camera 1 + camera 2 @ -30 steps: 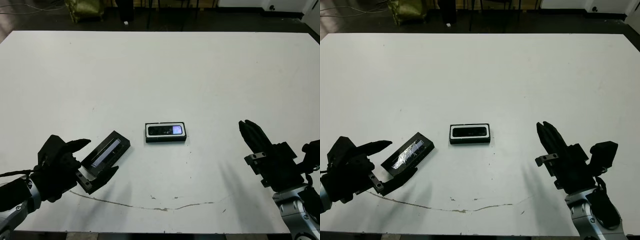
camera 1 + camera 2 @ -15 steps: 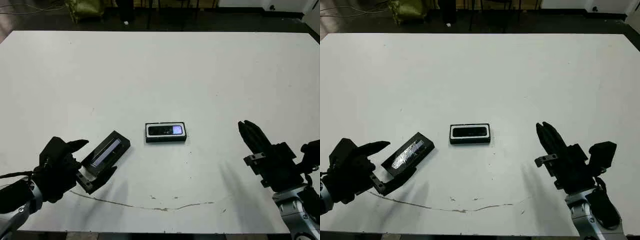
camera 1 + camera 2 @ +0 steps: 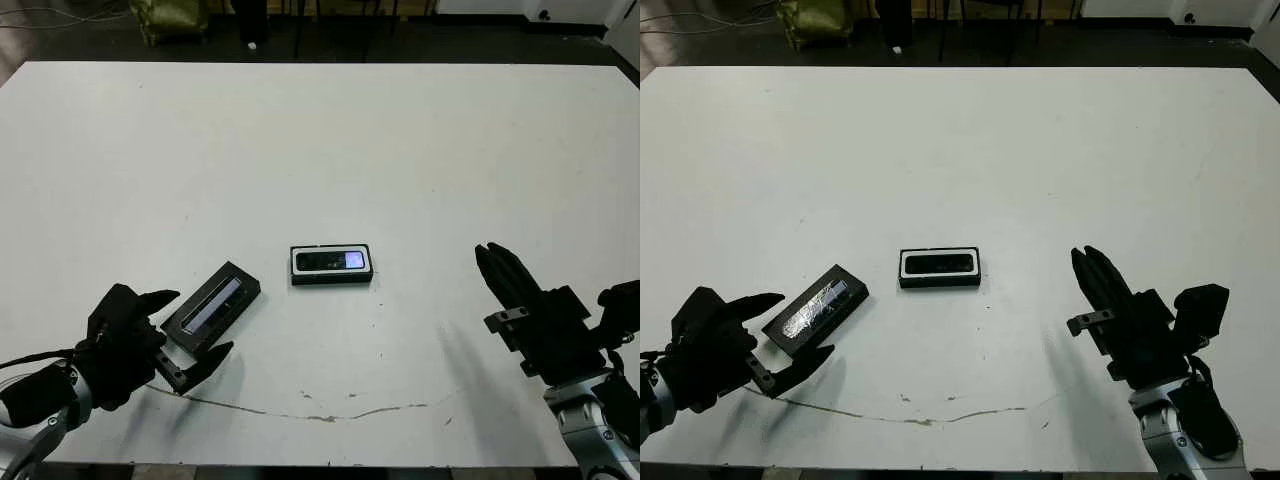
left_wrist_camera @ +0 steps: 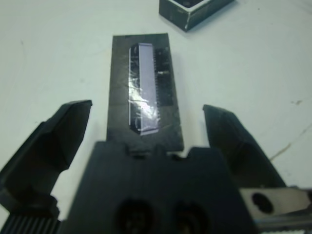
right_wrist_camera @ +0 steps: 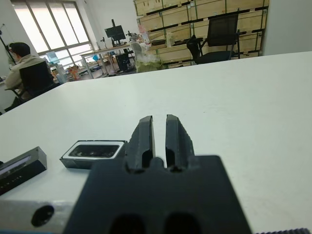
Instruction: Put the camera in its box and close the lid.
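camera [image 3: 331, 261] sits in box [image 3: 298, 279]; my left gripper [image 3: 190, 331], spread wide, straddles the lid's [image 3: 212, 303] near end. next i should pinch it; right gripper [image 3: 497, 268] clenched, empty.

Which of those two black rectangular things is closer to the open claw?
The flat black lid with the glossy window strip, lying slantwise just ahead of the open left gripper. The white-lined black box sits farther off, mid-table.

left gripper [image 3: 190, 328] — fingers spread wide, low; right gripper [image 3: 497, 268] — fingers seemingly pressed together, raised
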You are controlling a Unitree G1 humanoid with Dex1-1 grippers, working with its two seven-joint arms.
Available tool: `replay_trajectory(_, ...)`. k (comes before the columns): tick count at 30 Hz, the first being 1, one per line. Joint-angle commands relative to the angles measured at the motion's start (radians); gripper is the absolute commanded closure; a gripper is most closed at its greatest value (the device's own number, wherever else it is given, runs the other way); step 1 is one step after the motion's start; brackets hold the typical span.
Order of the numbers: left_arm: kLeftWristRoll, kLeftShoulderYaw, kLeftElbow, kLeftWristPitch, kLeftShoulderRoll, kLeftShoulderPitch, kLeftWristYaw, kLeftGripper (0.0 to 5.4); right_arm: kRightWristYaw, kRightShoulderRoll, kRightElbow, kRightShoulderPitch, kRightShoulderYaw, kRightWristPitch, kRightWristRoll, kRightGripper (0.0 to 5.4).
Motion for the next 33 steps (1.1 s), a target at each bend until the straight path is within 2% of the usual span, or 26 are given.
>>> replay_trajectory(1, 0.009, -0.023, 0.046, 0.007, -0.006, -0.007, -0.001, 0.02, -0.006, -0.002, -0.007, 0.016, -0.005, 0.025, 0.021, 5.4)
replay_trajectory(3, -0.011, -0.028, 0.07, 0.02, -0.01, -0.019, -0.016, 0.02, -0.008, 0.0, -0.002, 0.016, -0.003, 0.023, 0.024, 5.4)
replay_trajectory(7, 0.015, -0.046, 0.094, -0.018, -0.001, -0.023, -0.024, 0.02, -0.006, -0.006, 0.004, 0.016, -0.004, 0.023, 0.022, 5.4)
replay_trajectory(9, -0.007, -0.035, 0.07, 0.027, -0.004, -0.023, -0.014, 0.02, 0.001, -0.005, 0.012, 0.016, -0.006, 0.019, 0.029, 5.4)
replay_trajectory(16, 0.009, -0.032, -0.033, 0.187, 0.037, -0.03, 0.051, 0.02, -0.005, -0.001, 0.007, 0.016, -0.004, 0.023, 0.036, 5.4)
replay_trajectory(19, 0.06, -0.05, -0.063, 0.181, 0.047, -0.018, 0.092, 0.11, -0.001, -0.005, 0.005, 0.017, -0.004, 0.023, 0.042, 5.4)
replay_trajectory(22, 0.102, -0.065, -0.046, 0.111, 0.041, -0.002, 0.093, 0.61, -0.005, 0.001, 0.006, 0.018, -0.003, 0.017, 0.04, 5.4)
replay_trajectory(24, 0.085, -0.052, -0.027, 0.098, 0.013, 0.005, 0.09, 1.09, -0.017, -0.003, 0.0, 0.02, 0.0, 0.025, 0.027, 5.4)
replay_trajectory(26, 0.06, -0.03, -0.076, 0.169, -0.009, 0.007, 0.122, 1.58, -0.019, -0.004, -0.002, 0.02, -0.001, 0.029, 0.032, 5.4)
replay_trajectory(30, 0.054, -0.018, -0.115, 0.179, -0.017, 0.01, 0.135, 2.58, -0.011, -0.004, 0.0, 0.02, -0.001, 0.022, 0.04, 5.4)
replay_trajectory(33, 0.053, -0.015, -0.12, 0.205, -0.017, 0.004, 0.141, 3.11, -0.009, -0.003, 0.004, 0.02, 0.0, 0.018, 0.039, 5.4)
